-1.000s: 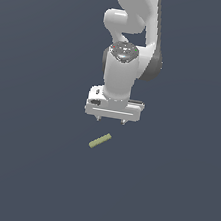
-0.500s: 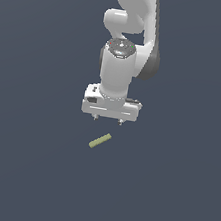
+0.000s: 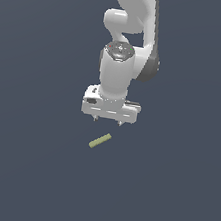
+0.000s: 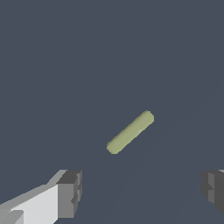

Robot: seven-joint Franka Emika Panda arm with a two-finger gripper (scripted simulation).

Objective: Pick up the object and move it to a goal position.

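While the tool (image 3: pixel 108 121) hangs wide open and empty, the stick (image 3: pixel 100 141) lies alone on the surface (image 3: pixel 27 170).
It sits just nearer than the fingertips (image 4: pixel 70 193), long axis diagonal, rising toward the exterior view's right.

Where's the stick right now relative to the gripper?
In the exterior view the stick lies tilted on the floor just below the gripper, untouched; the wrist view shows it ahead of the spread fingers.

Stick (image 3: pixel 99 140) lies apart below hand (image 3: pixel 107 121)
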